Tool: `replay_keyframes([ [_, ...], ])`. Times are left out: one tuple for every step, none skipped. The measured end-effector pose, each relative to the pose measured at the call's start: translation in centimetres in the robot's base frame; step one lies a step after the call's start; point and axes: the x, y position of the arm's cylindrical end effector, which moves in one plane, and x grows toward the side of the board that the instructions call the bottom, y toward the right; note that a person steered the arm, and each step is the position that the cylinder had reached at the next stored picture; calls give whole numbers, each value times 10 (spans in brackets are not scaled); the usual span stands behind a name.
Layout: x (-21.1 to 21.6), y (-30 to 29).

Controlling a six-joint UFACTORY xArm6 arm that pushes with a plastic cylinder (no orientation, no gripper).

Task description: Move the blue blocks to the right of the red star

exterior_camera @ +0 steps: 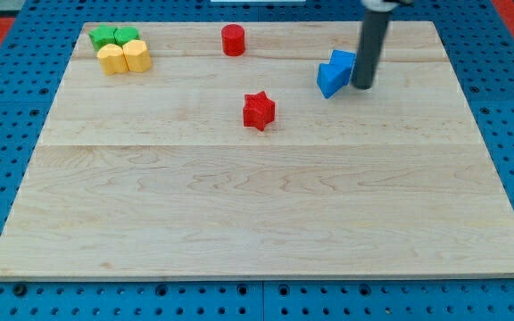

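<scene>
Near half of the wooden counter (239,214) carries nothing. Mid-depth: red star (259,110), upright, standing alone. Behind it and toward the view's right: blue blocks (335,72), apparently two pieces pressed together; exact shapes and the seam between them hard to resolve. They already lie to the right of the star, slightly farther back. My tip (362,86) touches or sits just beside the cluster's right face; contact cannot be confirmed. No gripper on this rig, only the rod, so nothing opens or closes. Judgement: blocks look small, rigid, light, likely to slide easily on smooth wood; nothing to grasp, so push on a flat face near centre, else the pair may rotate or split. Far edge: red cylinder (233,40), green blocks (114,37) and yellow blocks (124,57) clustered at top left. Rod's upper part is cut off by the frame.
</scene>
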Motion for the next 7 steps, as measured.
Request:
replay_keyframes([
  [-46,12],
  [-46,-10],
  [-4,-37],
  [17,-61],
  [-23,-30],
  [-72,-57],
  [-53,-64],
])
